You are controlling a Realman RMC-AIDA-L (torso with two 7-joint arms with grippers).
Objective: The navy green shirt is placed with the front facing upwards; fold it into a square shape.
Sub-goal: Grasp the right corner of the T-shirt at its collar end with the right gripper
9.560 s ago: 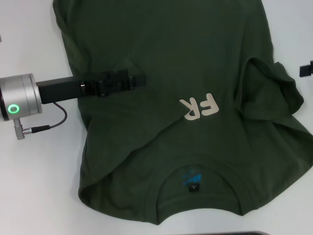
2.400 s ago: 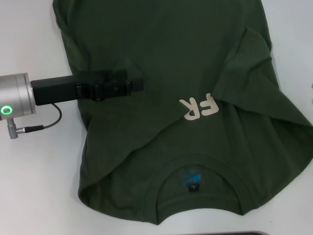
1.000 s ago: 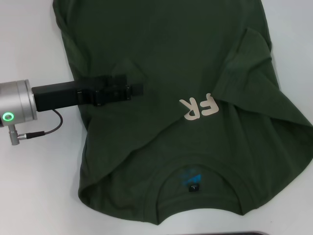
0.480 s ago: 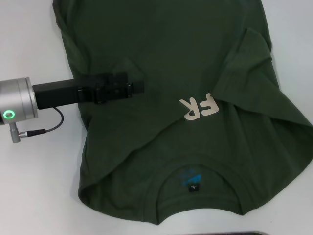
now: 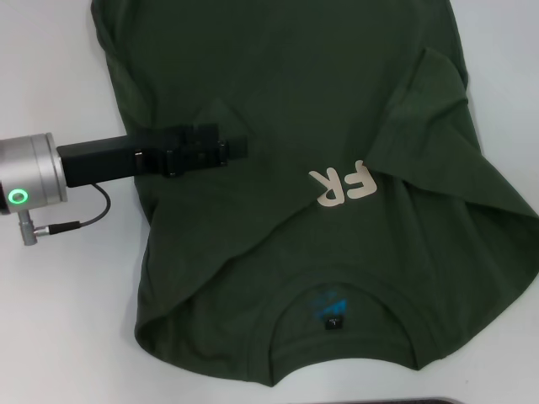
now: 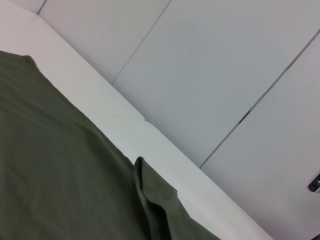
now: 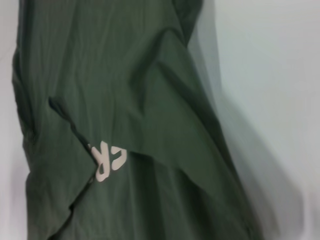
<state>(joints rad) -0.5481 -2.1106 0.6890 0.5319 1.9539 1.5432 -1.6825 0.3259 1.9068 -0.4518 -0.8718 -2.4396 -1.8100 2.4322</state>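
The navy green shirt [image 5: 320,101] lies on the white table with its collar [image 5: 337,282] and neck label [image 5: 335,322] toward me. Only "FR" of the cream lettering [image 5: 344,183] shows, because the left side [image 5: 429,126] is folded in over the chest. My left gripper [image 5: 240,149] reaches in from the left and lies low on the shirt's left part, beside a small raised pucker of cloth [image 5: 215,108]. The left wrist view shows the shirt [image 6: 50,165] and a folded edge [image 6: 155,200]. The right wrist view looks down on the shirt [image 7: 125,90] and its lettering [image 7: 107,159]. My right gripper is out of sight.
Bare white table [image 5: 59,295] surrounds the shirt on the left and right. The left arm's cable [image 5: 84,215] loops over the table. A dark edge [image 5: 404,401] runs along the bottom. Pale wall panels [image 6: 225,75] stand behind the table.
The bunched right sleeve flap now lies flat across the chest, and the right gripper has left the right edge. The left gripper slid slightly left and a small pucker rose beside it.
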